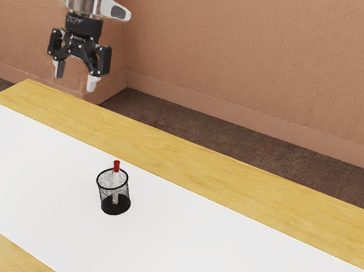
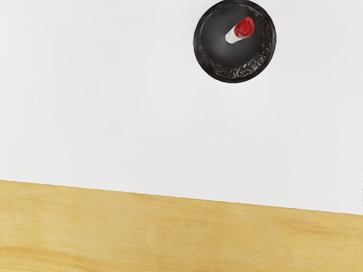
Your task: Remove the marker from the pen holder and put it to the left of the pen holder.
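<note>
Our fingers [image 1: 93, 82] stand apart, open, with nothing gripped between them, and we hold the gripper [image 1: 75, 76] high above the table [image 1: 243, 177], well away from the pen holder. The marker [image 1: 116, 167] is in the pen holder [image 1: 123, 206], its red end poking above the rim and its pale body visible through the mesh. It leans a little against upright, as the wrist view makes plainer. The holder itself stands upright on the white strip [image 1: 202, 244] that runs along the table.

As far as the job goes, we judge that we are at the very start: none of the asked-for work is done. We have the approach to make, then the grip on the red end, a lift high enough to clear the rim, the carry to the holder's left, the laying down and the letting go. Our next move should bring us over the marker, careful not to tip the holder.
</note>
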